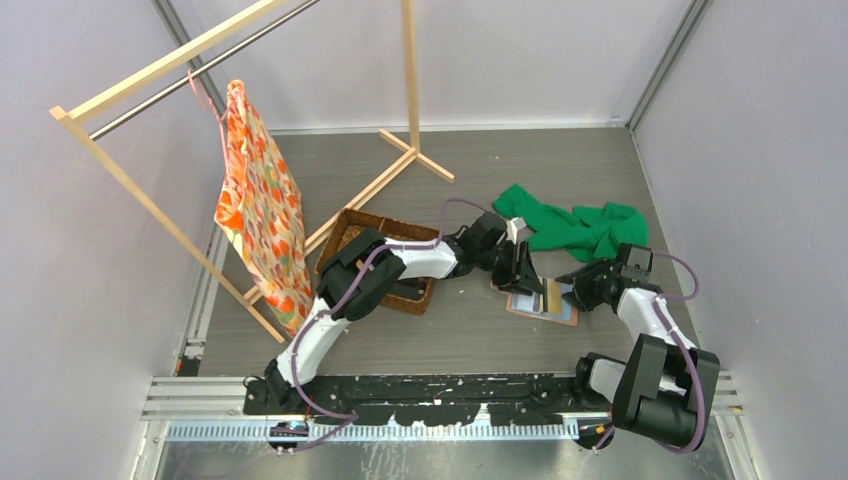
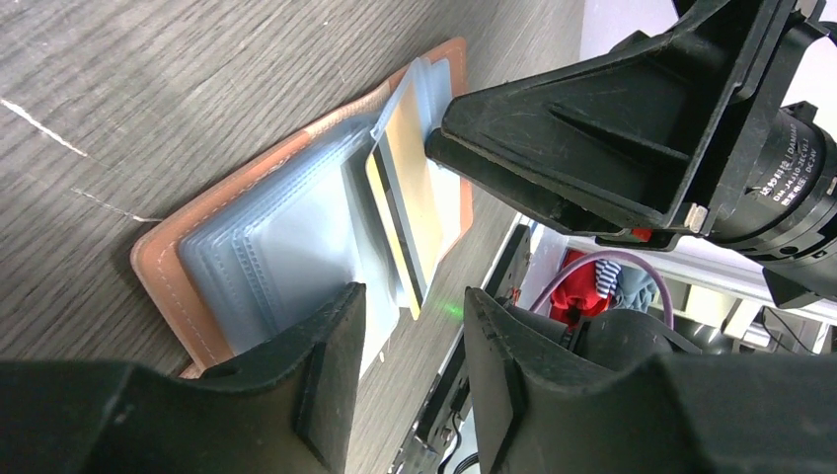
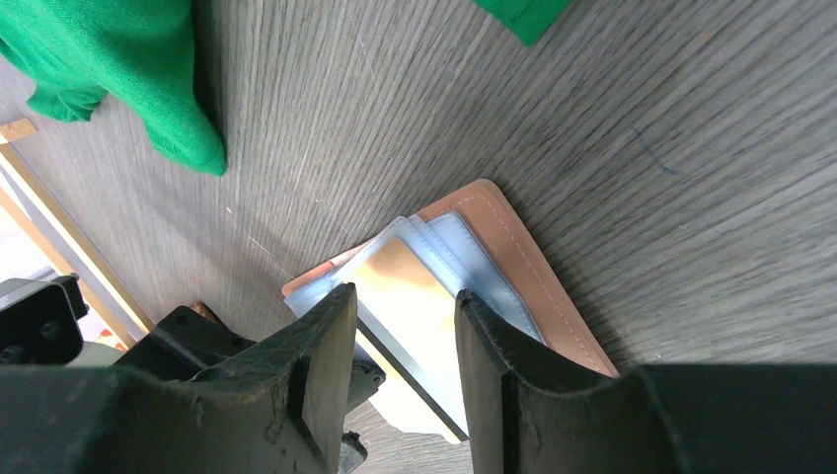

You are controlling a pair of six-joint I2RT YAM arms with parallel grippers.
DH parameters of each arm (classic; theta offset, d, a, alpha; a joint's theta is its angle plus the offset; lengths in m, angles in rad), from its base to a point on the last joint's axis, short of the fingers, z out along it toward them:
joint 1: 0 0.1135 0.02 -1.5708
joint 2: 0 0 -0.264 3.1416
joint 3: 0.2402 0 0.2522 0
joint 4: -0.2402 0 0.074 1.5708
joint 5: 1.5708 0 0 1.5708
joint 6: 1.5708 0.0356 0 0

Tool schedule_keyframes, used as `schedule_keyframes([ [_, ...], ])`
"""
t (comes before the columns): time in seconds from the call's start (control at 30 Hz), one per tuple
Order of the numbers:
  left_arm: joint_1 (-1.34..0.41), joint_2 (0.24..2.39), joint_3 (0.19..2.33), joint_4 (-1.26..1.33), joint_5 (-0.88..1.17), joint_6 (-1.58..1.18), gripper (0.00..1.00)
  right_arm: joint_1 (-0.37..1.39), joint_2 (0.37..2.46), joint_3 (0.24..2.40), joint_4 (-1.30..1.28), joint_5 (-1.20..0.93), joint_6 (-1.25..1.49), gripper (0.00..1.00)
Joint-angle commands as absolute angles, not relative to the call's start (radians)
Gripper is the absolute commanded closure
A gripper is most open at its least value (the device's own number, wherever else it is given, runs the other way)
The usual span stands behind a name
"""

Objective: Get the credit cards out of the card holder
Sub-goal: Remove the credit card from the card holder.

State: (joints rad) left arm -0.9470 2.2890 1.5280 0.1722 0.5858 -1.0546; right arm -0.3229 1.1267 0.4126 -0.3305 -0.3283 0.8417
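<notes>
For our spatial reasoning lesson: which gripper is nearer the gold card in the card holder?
Right. The right gripper is directly over the gold card; the left gripper is just beside it.

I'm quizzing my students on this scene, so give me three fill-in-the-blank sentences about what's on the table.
The card holder lies ___ on the table.
The cloth beyond it is ___.
In the top view, the woven basket lies ___ of the card holder.
Missing words: open; green; left.
</notes>
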Motion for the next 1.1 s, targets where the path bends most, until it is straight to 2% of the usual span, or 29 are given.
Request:
schedule_keyframes([
  [0.0,-0.937,2.292,1.495,0.138,0.534,-1.029,0.57,-0.313,1.157,0.351,-0.441,-0.314,0.835,0.53],
  [0.3,-0.951,2.312,1.531,0.142,0.534,-1.041,0.65,-0.312,1.167,0.354,-0.433,-0.321,0.83,0.52],
  [0.67,-0.972,2.348,1.592,0.118,0.526,-1.052,0.63,-0.312,1.168,0.354,-0.433,-0.321,0.827,0.52],
  [0.83,-0.976,2.353,1.605,0.069,0.5,-1.061,0.57,-0.312,1.167,0.354,-0.433,-0.321,0.827,0.52],
  [1.07,-0.991,2.364,1.602,0.081,0.479,-1.106,0.59,-0.313,1.166,0.354,-0.434,-0.321,0.828,0.52],
])
